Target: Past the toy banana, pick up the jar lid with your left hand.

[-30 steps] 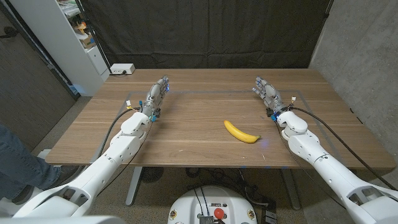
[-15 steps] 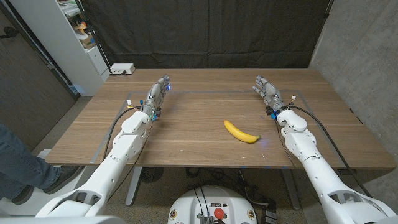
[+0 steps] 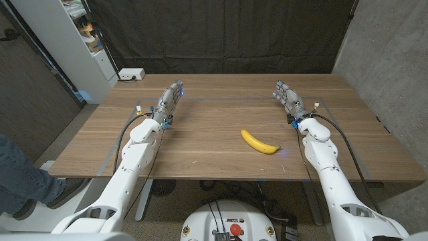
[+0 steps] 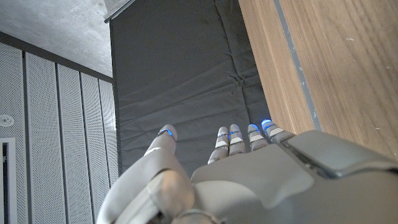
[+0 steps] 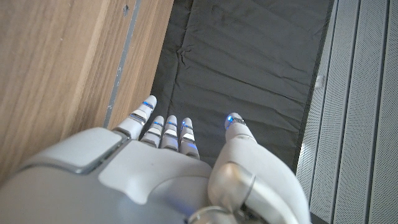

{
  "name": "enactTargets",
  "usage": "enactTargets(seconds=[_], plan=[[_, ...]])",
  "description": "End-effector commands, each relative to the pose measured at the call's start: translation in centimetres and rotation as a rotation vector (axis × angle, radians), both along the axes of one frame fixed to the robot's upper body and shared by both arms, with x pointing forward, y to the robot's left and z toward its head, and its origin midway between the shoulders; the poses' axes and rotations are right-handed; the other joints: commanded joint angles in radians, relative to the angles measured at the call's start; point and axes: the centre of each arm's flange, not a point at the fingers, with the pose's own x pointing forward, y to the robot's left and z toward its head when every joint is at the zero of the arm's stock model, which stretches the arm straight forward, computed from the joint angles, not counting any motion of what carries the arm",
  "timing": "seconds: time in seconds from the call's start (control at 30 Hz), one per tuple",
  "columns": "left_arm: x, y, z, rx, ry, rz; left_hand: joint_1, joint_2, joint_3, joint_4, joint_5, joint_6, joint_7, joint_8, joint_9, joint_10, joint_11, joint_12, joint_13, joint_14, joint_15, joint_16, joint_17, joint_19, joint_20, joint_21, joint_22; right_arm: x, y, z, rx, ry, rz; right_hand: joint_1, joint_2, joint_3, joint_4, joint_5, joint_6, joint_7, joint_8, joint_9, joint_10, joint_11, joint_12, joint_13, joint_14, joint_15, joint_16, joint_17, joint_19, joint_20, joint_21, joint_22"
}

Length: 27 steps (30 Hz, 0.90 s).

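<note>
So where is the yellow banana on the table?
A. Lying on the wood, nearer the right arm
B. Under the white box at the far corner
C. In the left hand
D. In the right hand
A: the toy banana lies loose on the wooden table, nearer the right hand than the left hand, with neither touching it.

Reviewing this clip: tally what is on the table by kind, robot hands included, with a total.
Toy banana: 1
White box at the far left corner: 1
Robot hands, left hand and right hand: 2
Jar lid: 0 seen
Total: 4
</note>
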Motion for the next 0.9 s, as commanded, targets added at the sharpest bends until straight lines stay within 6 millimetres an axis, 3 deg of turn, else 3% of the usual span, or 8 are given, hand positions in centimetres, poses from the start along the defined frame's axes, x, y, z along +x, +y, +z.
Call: enactTargets(seconds=[0.03,0.9], plan=[[-0.1,0.3,-0.1,0.057,0.027,0.013,0.013,0.004,0.01,-0.003,0.005,0.003,0.007,0.004,0.003,-0.004,0.009,0.002,0.004,-0.006,0.001,0.004,0.003,-0.006,0.002,0.004,0.002,0.7,-0.2,-0.2,0.043,0.013,-0.005,0.008,-0.001,0.004,-0.002,0.005,0.007,0.001,0.003,0.003,0.007,-0.001,0.006,0.005,-0.002,0.008,0.004,0.003,0.005,0.001,0.005,0.005],[-1.6,0.5,0.3,0.085,0.004,0.04,0.031,0.017,0.02,-0.015,0.007,0.012,0.007,0.006,0.003,-0.001,0.008,0.002,0.004,-0.004,0.001,0.003,0.002,-0.006,0.008,0.004,0.002,0.3,-0.6,-0.1,0.039,0.003,-0.005,0.006,-0.001,0.003,-0.002,0.005,0.008,-0.001,0.003,0.003,0.007,0.0,0.006,0.005,0.0,0.007,0.004,0.003,0.005,0.001,0.005,0.005]])
